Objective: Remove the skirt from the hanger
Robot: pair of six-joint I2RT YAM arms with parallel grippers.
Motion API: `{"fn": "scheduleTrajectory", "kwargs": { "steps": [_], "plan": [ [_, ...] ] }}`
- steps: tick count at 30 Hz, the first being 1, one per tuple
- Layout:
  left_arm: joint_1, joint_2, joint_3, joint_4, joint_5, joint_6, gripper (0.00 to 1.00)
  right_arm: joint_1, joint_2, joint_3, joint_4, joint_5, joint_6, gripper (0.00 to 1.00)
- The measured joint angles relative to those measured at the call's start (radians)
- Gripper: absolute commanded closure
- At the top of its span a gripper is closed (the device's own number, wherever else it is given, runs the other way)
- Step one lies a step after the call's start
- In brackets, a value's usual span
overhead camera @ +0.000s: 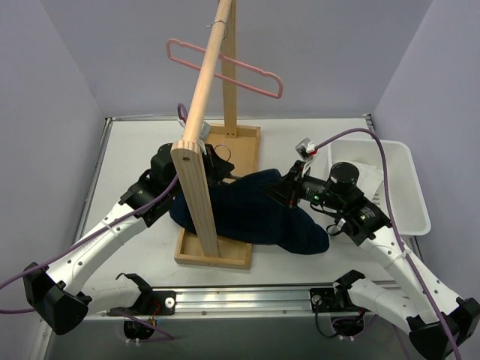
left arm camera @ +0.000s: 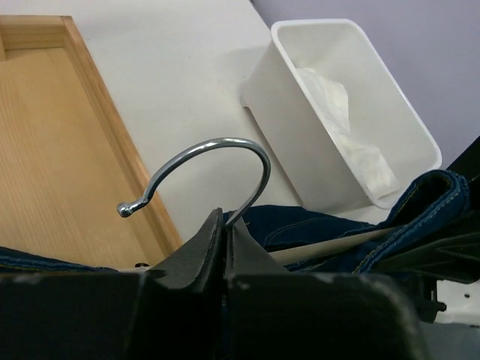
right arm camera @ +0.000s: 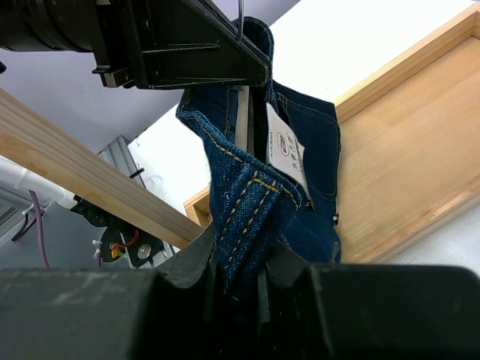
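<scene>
My left gripper (left arm camera: 223, 229) is pressed together on the neck of the hanger (left arm camera: 225, 140), and its steel hook curls up from between my fingers, just over the right edge of the wooden stand (overhead camera: 217, 251). My right gripper (right arm camera: 240, 262) is pinching a fold of the skirt (overhead camera: 255, 214) at its stitched waistband, to the right of the stand's tray. The skirt is dark blue denim. It hangs from my grippers and the hanger, held up above the stand's tray and the table. From my right wrist I see the waistband stretched between my two grippers, with a white label (right arm camera: 289, 146) sewn inside it. A pink hanger (overhead camera: 225, 67) hangs on the stand's sloping top rail, well above the skirt. A white bin (overhead camera: 397, 187) sits to the right of the stand, apart from it.
</scene>
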Motion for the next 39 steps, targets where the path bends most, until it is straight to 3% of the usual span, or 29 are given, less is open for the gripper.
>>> {"fn": "scheduleTrajectory", "kwargs": {
  "steps": [1, 3, 5, 9, 14, 16, 17, 19, 21, 23, 26, 28, 32, 39],
  "plan": [
    [-0.002, 0.003, 0.000, 0.001, 0.002, 0.014, 0.98, 0.002, 0.000, 0.002, -0.002, 0.006, 0.006, 0.94],
    [-0.001, 0.007, 0.002, 0.002, 0.012, 0.025, 0.98, 0.006, 0.001, 0.010, -0.015, 0.016, 0.021, 0.57],
    [0.000, 0.013, 0.006, -0.005, 0.012, 0.033, 0.98, 0.011, 0.002, 0.024, -0.013, 0.015, 0.031, 0.47],
    [0.000, 0.017, 0.006, -0.027, 0.003, 0.047, 0.98, 0.014, 0.001, 0.077, -0.006, 0.037, 0.037, 0.38],
    [0.000, 0.017, 0.010, -0.042, -0.011, 0.062, 0.98, 0.014, 0.000, 0.111, -0.005, 0.061, 0.038, 0.43],
    [0.000, 0.017, 0.011, -0.045, -0.012, 0.063, 0.98, 0.014, 0.003, 0.118, -0.004, 0.063, 0.038, 0.53],
    [0.000, 0.017, 0.012, -0.046, -0.012, 0.063, 0.98, 0.014, 0.006, 0.120, -0.004, 0.064, 0.037, 0.64],
    [0.000, 0.017, 0.014, -0.048, -0.012, 0.063, 0.98, 0.014, 0.016, 0.122, 0.000, 0.066, 0.038, 0.75],
    [0.000, 0.017, 0.016, -0.049, -0.013, 0.065, 0.98, 0.014, 0.027, 0.122, 0.002, 0.066, 0.044, 0.75],
    [0.000, 0.017, 0.016, -0.052, -0.014, 0.067, 0.98, 0.015, 0.035, 0.122, 0.002, 0.064, 0.049, 0.59],
    [0.000, 0.017, 0.016, -0.055, -0.016, 0.072, 0.98, 0.016, 0.036, 0.122, 0.002, 0.064, 0.045, 0.60],
    [0.000, 0.017, 0.016, -0.056, -0.016, 0.074, 0.98, 0.016, 0.035, 0.122, 0.002, 0.065, 0.046, 0.63],
    [0.000, 0.017, 0.016, -0.059, -0.016, 0.080, 0.98, 0.017, 0.033, 0.122, 0.002, 0.064, 0.042, 1.00],
    [0.000, 0.017, 0.023, -0.060, -0.043, 0.086, 0.98, 0.029, -0.004, 0.114, -0.015, 0.105, 0.054, 1.00]
  ]
}}
